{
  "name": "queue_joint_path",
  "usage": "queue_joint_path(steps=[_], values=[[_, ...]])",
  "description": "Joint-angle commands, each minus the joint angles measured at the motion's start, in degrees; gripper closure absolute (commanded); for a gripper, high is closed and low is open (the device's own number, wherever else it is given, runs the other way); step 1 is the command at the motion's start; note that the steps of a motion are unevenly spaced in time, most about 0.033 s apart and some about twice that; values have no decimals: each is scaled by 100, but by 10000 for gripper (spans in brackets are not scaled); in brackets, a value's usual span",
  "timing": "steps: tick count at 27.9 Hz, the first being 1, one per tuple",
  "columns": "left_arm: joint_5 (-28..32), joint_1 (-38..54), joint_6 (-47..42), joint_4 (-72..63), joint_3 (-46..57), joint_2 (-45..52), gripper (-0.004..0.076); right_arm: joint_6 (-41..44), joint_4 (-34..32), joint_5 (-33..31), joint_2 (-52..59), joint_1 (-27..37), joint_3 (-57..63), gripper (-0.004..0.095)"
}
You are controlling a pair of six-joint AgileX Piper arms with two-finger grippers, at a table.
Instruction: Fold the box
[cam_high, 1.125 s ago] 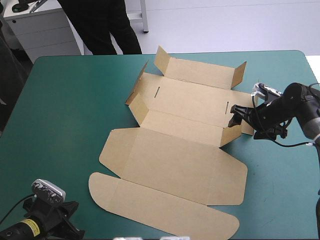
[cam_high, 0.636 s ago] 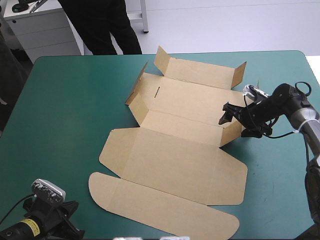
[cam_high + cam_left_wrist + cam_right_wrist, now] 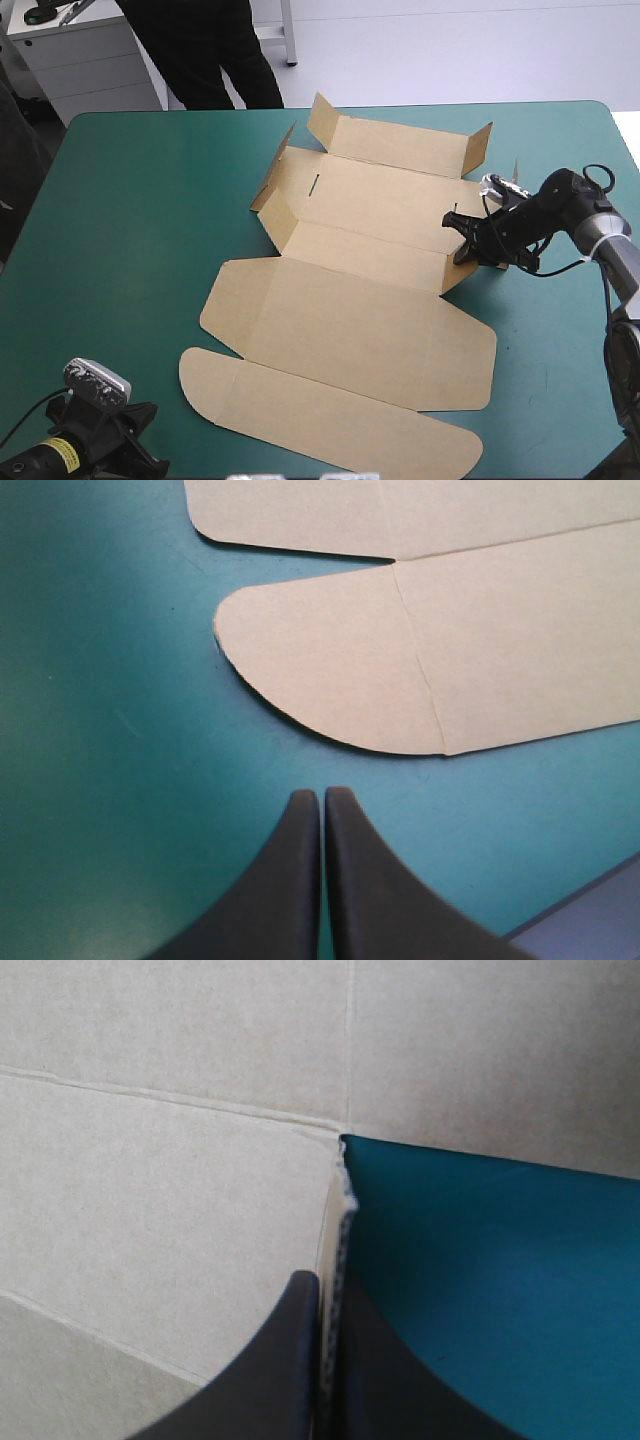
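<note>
The brown box (image 3: 360, 300) lies as a cut sheet across the middle of the table. Its far walls and side flaps are partly raised, and its near lid panel and rounded flap lie flat. My right gripper (image 3: 462, 238) is at the box's right side, shut on the upright edge of a small side flap (image 3: 340, 1225) that stands between its fingers (image 3: 290, 1360). My left gripper (image 3: 322, 796) is shut and holds nothing. It hovers over the teal-green cover near the table's front left corner, just short of the rounded flap (image 3: 400, 660).
Bare teal-green cover (image 3: 130, 230) stretches left of the box and also lies right of it beyond the right arm. The table's front edge (image 3: 590, 920) shows beside my left gripper.
My right gripper moved left from beside the box onto its right side flap, and its fingers went from open to shut on the flap's edge. The left arm stayed still.
</note>
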State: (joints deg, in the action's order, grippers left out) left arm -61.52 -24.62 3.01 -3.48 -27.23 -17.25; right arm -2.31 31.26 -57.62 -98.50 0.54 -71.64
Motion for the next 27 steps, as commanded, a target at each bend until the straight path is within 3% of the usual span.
queue_joint_path(steps=[1, 12, 20, 27], values=[[276, -17, -20, -81, -189, -62, 731, -366, 151, -36, 240, 42, -172, 928], [287, -17, -20, -81, -189, -62, 731, -1360, 165, -61, 240, 42, -480, 928], [380, -17, -9, 40, -701, -62, 731, -3305, 165, -282, 240, 22, -1804, 927], [1083, -17, -9, 56, -1662, -62, 731, -5420, 148, -23, 240, -51, -3022, 927]])
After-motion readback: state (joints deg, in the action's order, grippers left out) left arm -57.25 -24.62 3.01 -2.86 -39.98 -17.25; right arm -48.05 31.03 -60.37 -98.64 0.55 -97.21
